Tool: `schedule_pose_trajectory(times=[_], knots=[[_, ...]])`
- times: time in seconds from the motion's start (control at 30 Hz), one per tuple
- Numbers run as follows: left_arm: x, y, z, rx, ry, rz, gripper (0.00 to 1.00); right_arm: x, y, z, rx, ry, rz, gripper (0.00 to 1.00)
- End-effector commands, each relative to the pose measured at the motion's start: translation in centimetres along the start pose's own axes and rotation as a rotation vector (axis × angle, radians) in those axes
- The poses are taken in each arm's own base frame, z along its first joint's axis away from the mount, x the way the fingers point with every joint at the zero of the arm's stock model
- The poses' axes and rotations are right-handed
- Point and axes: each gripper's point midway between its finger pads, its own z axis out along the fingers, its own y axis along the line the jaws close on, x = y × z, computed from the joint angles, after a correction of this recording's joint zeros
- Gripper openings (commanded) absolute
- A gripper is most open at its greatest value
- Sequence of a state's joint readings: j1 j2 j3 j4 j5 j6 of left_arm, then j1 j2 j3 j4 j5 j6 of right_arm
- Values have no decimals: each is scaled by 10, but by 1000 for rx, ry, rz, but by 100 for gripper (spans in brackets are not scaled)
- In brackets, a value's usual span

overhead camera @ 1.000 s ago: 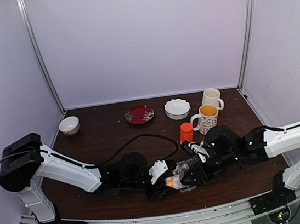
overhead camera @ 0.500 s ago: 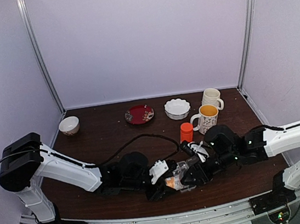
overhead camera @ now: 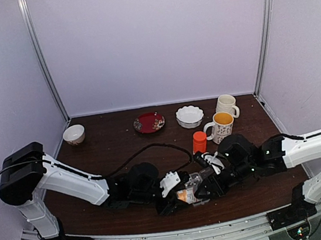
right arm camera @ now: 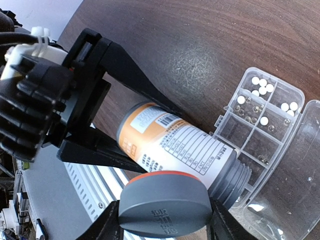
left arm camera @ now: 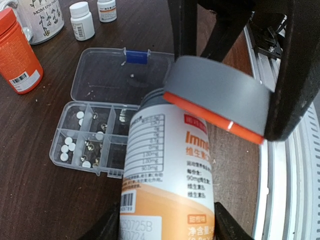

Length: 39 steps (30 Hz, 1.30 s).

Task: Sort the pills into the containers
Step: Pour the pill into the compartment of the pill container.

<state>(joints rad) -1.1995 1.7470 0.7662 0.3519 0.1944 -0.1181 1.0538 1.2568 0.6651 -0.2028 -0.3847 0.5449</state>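
Note:
My left gripper [left arm camera: 167, 225] is shut on the body of an orange-and-white bottle [left arm camera: 170, 165], which lies tilted with its bare grey neck [right arm camera: 235, 180] over the clear pill box [left arm camera: 75, 161]. My right gripper [right arm camera: 165, 220] is shut on the bottle's grey, orange-rimmed cap [right arm camera: 165, 210], which is off the neck and beside it. The box's lid [left arm camera: 112, 75] lies open. Small white pills [left arm camera: 67, 147] sit in some of the containers [right arm camera: 260, 125], more pills [right arm camera: 262, 85] at the far end. In the top view both grippers [overhead camera: 179, 197] [overhead camera: 201, 182] meet near the table's front middle, hiding the box.
An orange bottle [left arm camera: 17, 55] and two small white bottles [left arm camera: 81, 20] [left arm camera: 107, 10] stand beyond the box. Two mugs [overhead camera: 221, 125] [overhead camera: 226, 104], a white bowl [overhead camera: 189, 116], a red plate [overhead camera: 149, 122] and a small bowl [overhead camera: 73, 134] line the back. A black cable [overhead camera: 152, 147] loops mid-table.

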Motion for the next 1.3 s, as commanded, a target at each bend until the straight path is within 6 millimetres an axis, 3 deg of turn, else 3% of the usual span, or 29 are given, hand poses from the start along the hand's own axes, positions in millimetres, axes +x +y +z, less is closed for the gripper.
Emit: schedule_pose_trajectory(times=[0.0,0.13,0.23,0.3,0.43,0.6,0.73,0.87,1.07,1.2,1.27], knots=[[-31,-3,-3,9,-78,17,8,-17,7,-11,-25,-102,-1,0],[-32,-2,-4,4,-77,19,7,5,-7,7,28,34,5,0],[-33,-3,-5,6,-79,21,7,-13,8,-7,-29,-65,-7,0],[-34,-3,-5,6,-81,21,7,-19,7,-14,-21,-114,-6,0],[-36,-3,-5,7,-80,22,7,1,-6,1,34,13,-10,0],[-34,-3,-5,6,-72,21,7,-16,8,-10,-35,-99,-2,0],[-34,-3,-6,5,-71,18,7,8,-7,10,20,41,5,0],[-35,-2,-7,3,-71,20,7,-17,11,-10,-44,-87,-5,0],[-37,-3,-7,3,-71,22,7,5,-5,5,17,24,2,0],[-35,-2,-8,2,-66,21,7,-14,10,-9,-40,-82,-3,0],[-36,-3,-8,2,-66,21,7,-10,5,-5,-29,-68,1,0]])
